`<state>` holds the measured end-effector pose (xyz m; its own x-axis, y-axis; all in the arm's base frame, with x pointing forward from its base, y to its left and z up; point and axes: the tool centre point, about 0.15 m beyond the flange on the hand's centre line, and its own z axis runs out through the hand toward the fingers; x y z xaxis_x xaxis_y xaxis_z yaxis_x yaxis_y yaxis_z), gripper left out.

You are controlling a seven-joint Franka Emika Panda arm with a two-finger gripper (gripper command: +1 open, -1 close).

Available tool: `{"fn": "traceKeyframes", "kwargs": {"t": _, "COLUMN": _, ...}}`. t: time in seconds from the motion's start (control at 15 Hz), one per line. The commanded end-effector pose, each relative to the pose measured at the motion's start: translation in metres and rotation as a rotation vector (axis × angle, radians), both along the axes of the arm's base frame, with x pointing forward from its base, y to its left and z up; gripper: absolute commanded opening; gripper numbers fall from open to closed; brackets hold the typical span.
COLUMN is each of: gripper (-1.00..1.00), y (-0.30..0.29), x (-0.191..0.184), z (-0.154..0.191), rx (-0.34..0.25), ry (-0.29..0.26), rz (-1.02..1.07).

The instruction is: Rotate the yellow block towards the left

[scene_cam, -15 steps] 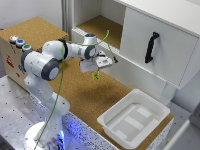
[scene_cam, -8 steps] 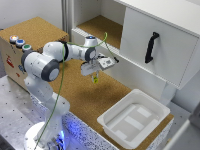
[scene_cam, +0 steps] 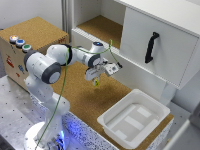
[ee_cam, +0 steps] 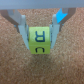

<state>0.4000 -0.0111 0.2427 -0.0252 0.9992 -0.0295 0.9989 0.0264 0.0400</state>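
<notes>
My wrist view shows the claw [ee_cam: 39,36] closed on the block [ee_cam: 39,41]: a finger [ee_cam: 23,29] presses each side of the yellow cube, with no gap showing between pad and face. The block sits squarely between the two fingers, and its facing side carries dark marks, one above the other, that look like letters turned on their side. Behind it I see only speckled brown cork.

In the exterior view the arm [scene_cam: 47,62] reaches out over the cork-topped desk [scene_cam: 85,97], and the claw [scene_cam: 96,80] points down with the block [scene_cam: 96,82] at its tips, a small yellow spot near the middle of the cork area. The block hangs in the air above the cork.

On the exterior view's right, near the desk's front edge, lies a white tray [scene_cam: 134,119], well apart from the block. Behind the claw stands a white cabinet [scene_cam: 160,45] with a black handle [scene_cam: 151,46]. On the exterior view's left is a cork-covered box [scene_cam: 30,42] with three buttons [scene_cam: 20,43] on top.
</notes>
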Motion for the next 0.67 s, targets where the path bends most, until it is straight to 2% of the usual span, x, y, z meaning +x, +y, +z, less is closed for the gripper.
{"fn": "traceKeyframes", "kwargs": {"t": 0.0, "gripper": -1.0, "y": 0.01, "x": 0.016, "z": -0.033, "rx": -0.014, "ry": -0.046, "rz": 0.036}}
{"fn": "traceKeyframes", "kwargs": {"t": 0.27, "gripper": -1.0, "y": 0.002, "x": 0.017, "z": -0.046, "rx": -0.045, "ry": 0.016, "rz": 0.03}}
{"fn": "traceKeyframes", "kwargs": {"t": 0.53, "gripper": -1.0, "y": -0.002, "x": 0.021, "z": -0.041, "rx": -0.067, "ry": -0.002, "rz": 0.015}}
{"fn": "traceKeyframes", "kwargs": {"t": 0.6, "gripper": 1.0, "y": 0.0, "x": 0.019, "z": -0.032, "rx": -0.058, "ry": 0.004, "rz": 0.026}}
